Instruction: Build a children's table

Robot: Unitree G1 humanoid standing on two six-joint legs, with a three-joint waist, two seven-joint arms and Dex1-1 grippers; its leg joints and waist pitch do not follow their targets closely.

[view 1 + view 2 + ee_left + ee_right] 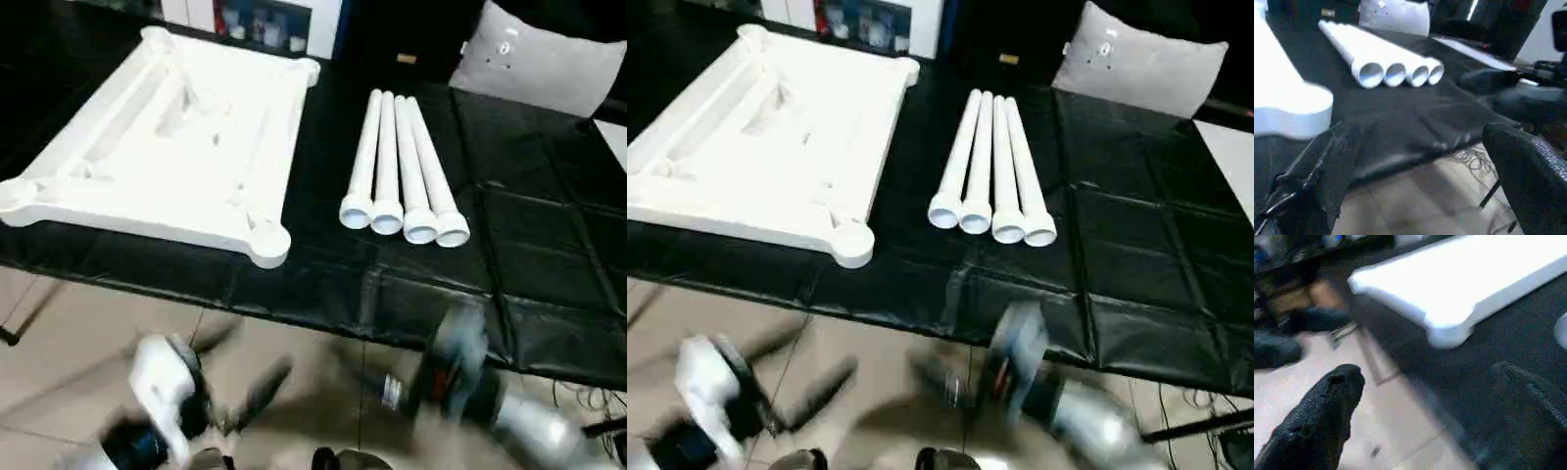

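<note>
White tabletop [167, 137], ribbed on its upturned face; four white legs [402, 176] at three o'clock of it. Black creased sheet over the worktop [529, 284], beige tiled floor [78, 323], grey-white pillow [539, 64], black-fingered tools.

We see silver forearms, a white-and-black left gripper [240, 397] housing, and black, rough-textured fingers [1322, 421] on both grippers.

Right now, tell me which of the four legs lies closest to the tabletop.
The leftmost leg of the row; it lies nearest the white tabletop, with the other three on its far side.
</note>
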